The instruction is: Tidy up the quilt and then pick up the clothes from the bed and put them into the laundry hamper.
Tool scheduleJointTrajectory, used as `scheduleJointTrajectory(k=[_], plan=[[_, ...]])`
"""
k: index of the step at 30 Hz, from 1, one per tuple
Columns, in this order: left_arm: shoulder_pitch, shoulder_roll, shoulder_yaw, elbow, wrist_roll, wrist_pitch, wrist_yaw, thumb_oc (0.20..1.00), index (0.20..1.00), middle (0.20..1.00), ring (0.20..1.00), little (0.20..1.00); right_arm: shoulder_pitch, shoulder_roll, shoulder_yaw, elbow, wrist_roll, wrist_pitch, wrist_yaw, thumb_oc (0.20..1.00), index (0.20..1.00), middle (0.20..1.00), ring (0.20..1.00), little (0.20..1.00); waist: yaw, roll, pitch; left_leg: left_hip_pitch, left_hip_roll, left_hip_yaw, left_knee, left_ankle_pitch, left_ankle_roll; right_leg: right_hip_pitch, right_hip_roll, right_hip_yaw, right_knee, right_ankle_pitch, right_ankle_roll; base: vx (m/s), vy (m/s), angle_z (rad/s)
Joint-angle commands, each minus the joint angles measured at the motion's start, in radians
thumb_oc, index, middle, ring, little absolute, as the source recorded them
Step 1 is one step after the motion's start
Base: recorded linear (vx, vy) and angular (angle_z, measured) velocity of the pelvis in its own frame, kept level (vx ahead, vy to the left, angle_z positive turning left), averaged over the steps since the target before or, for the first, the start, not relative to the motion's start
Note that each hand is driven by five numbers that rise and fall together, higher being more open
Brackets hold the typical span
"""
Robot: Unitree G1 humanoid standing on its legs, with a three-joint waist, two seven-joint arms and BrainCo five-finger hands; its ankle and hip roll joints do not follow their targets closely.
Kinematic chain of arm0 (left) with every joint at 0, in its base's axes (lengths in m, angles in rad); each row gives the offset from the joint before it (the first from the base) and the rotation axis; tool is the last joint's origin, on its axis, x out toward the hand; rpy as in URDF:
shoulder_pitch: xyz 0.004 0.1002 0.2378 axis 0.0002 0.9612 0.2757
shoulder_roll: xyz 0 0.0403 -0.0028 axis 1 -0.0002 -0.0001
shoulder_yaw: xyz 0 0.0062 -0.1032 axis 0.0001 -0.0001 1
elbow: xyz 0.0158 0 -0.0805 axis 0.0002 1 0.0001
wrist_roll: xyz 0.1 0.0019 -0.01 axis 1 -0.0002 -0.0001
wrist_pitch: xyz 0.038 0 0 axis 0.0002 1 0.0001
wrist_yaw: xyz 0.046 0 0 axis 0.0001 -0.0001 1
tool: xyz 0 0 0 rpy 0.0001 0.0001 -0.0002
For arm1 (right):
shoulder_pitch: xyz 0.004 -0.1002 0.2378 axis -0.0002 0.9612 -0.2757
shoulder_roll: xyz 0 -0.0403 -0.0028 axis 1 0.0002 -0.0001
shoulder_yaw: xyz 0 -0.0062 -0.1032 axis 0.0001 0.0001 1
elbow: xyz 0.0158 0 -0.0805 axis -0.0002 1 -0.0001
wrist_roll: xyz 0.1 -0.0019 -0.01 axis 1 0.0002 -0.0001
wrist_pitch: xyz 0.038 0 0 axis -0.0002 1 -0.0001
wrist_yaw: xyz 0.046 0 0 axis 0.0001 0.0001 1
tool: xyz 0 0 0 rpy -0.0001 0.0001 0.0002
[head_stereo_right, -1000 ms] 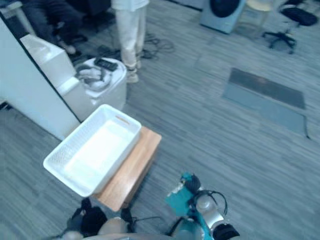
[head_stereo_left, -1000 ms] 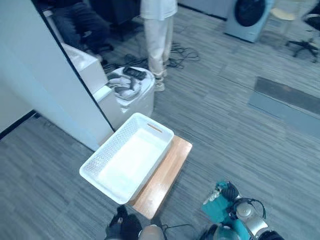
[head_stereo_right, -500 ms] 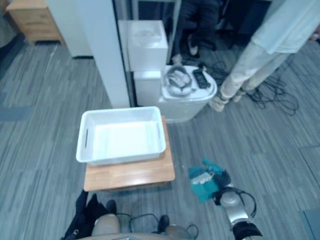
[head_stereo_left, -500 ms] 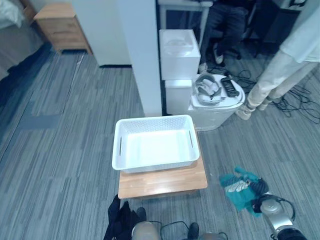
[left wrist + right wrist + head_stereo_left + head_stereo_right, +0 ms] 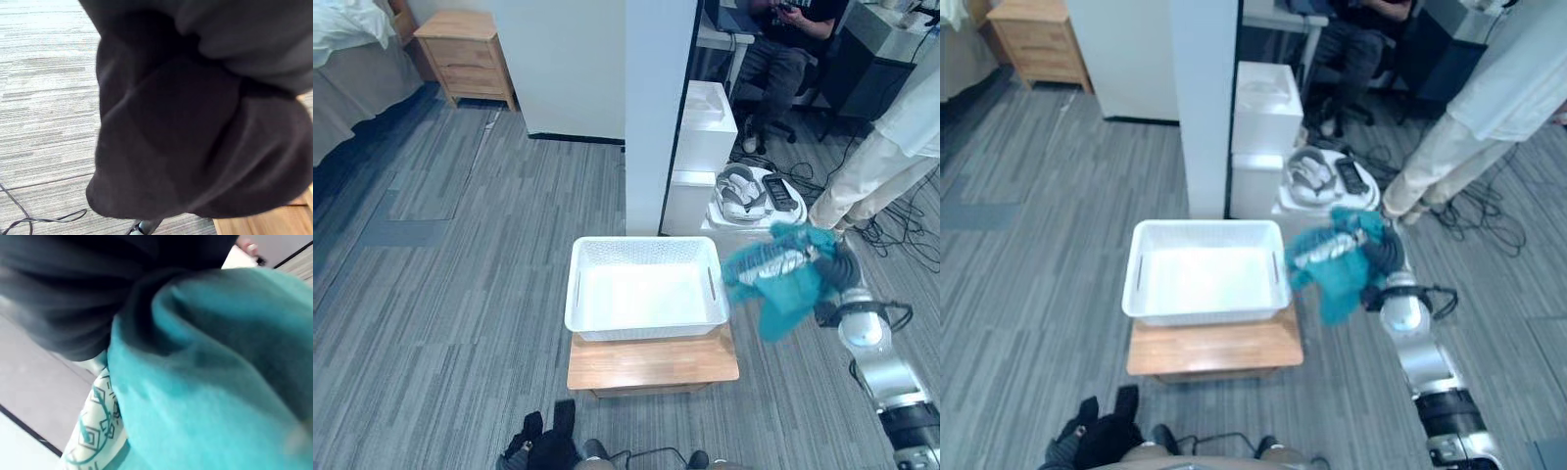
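The bed point(image 5: 352, 59) lies well left of and beyond the white laundry hamper point(image 5: 646, 289). The hamper sits empty and open-topped on a low wooden worktop point(image 5: 651, 362), ready to receive laundry. A dark garment point(image 5: 543, 452) hangs from the left robot hand; its fingers are closed on it. Just right of the hamper's rim, the right robot hand point(image 5: 832, 279) is clenched on a teal garment point(image 5: 778, 274), held raised, judged so it clears the wall before release.
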Motion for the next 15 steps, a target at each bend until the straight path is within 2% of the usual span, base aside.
scheduleJointTrajectory(k=[1, 6, 9, 10, 15], plan=[[-0.021, -0.007, -0.004, 0.040, -0.004, -0.010, 0.029, 0.200, 0.200, 0.200, 0.200, 0.200, -0.114, -0.091, -0.074, -0.098, 0.074, -0.095, -0.003, 0.200, 0.200, 0.200, 0.200, 0.200, 0.024, 0.053, -0.016, 0.066, 0.121, 0.004, -0.040, -0.015, -0.091, -0.061, -0.072, -0.048, -0.007, -0.094, 0.086, 0.00, 0.012, 0.05], [-0.024, 0.001, 0.006, 0.024, -0.019, -0.017, 0.035, 0.200, 0.200, 0.200, 0.200, 0.200, -0.153, -0.090, -0.014, -0.152, 0.104, -0.114, 0.045, 0.200, 0.200, 0.200, 0.200, 0.200, 0.041, 0.046, -0.018, 0.065, 0.123, -0.003, -0.043, -0.012, -0.095, -0.056, -0.071, -0.057, -0.007, -0.093, 0.085, 0.00, 0.000, 0.00], [-0.031, 0.016, 0.004, -0.046, -0.036, -0.040, 0.056, 0.200, 0.200, 0.200, 0.200, 0.200, -0.221, -0.071, 0.099, -0.129, 0.100, -0.113, 0.080, 0.200, 0.200, 0.200, 0.200, 0.200, 0.077, 0.041, -0.011, 0.055, 0.124, -0.016, -0.045, -0.006, -0.098, -0.058, -0.072, -0.067, -0.007, -0.092, 0.087, 0.00, -0.001, 0.01], [-0.030, 0.016, 0.006, -0.049, -0.036, -0.039, 0.056, 0.200, 0.200, 0.200, 0.200, 0.200, -0.224, -0.070, 0.102, -0.126, 0.099, -0.114, 0.080, 0.200, 0.200, 0.200, 0.200, 0.200, 0.075, 0.041, -0.011, 0.054, 0.124, -0.016, -0.045, -0.006, -0.098, -0.059, -0.072, -0.067, -0.007, -0.092, 0.087, 0.00, 0.000, 0.00], [-0.043, 0.047, -0.021, -0.241, -0.084, -0.078, 0.092, 0.200, 0.200, 0.200, 0.200, 0.200, -0.385, -0.001, 0.246, 0.121, 0.011, -0.049, 0.033, 0.200, 0.200, 0.200, 0.200, 0.200, 0.147, 0.049, 0.030, 0.013, 0.124, -0.049, -0.043, 0.010, -0.100, -0.074, -0.077, -0.089, -0.007, -0.088, 0.085, -0.05, -0.018, 0.14]])
